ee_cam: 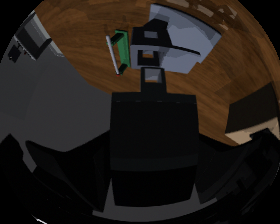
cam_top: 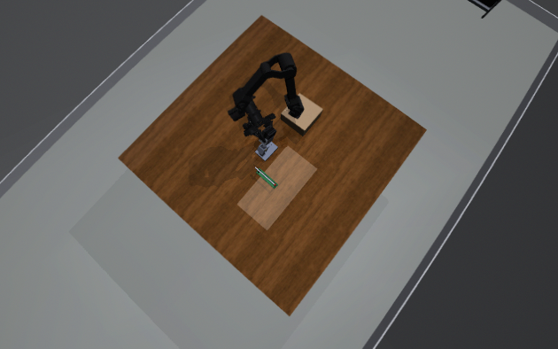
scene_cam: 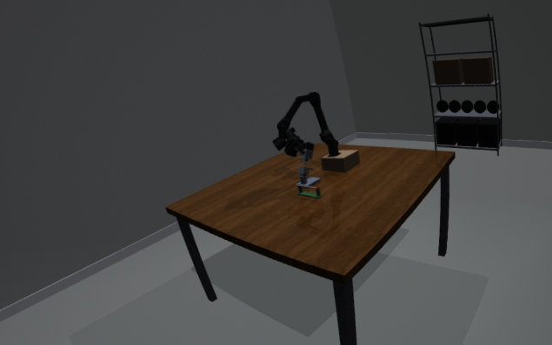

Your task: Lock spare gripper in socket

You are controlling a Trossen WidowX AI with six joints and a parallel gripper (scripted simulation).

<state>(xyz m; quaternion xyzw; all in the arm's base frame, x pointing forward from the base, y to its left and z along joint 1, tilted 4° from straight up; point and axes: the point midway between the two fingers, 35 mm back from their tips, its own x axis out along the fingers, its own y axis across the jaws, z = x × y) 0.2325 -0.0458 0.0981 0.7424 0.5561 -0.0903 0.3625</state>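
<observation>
Top view: fingers [cam_top: 263,128] [scene_cam: 300,147] part-open, clamped on the spare [cam_top: 269,134] [scene_cam: 307,150] [ee_cam: 153,120], close by the mount [cam_top: 272,152] [scene_cam: 315,180] [ee_cam: 188,32]. Pin [cam_top: 267,177] [scene_cam: 307,186] [ee_cam: 112,55] out of the socket [cam_top: 263,150] [scene_cam: 303,171] [ee_cam: 136,60], laid along the green rack [cam_top: 274,186] [scene_cam: 310,194] [ee_cam: 122,47] on the counter [cam_top: 323,221] [scene_cam: 298,228] [ee_cam: 86,55]. Likely at the docking stage. A sideways error here: probably enough to shove the mount.

Exterior view: a visible gap between spigot [scene_cam: 305,158] [ee_cam: 153,67] and socket, spare above. Risk on lowering: a small tilt, then a jam on the rim, then slip in the grip. Too early a release: a spare half-seated or toppled.

Wrist view: spigot with its cross-hole ahead of the spare's body, socket beyond. Whether truly in line, impossible to tell. With the spare turned or too shallow, holes likely mismatched and the pin blocked later. Also possible: a knock to the nearby rack from a wide swing.
</observation>
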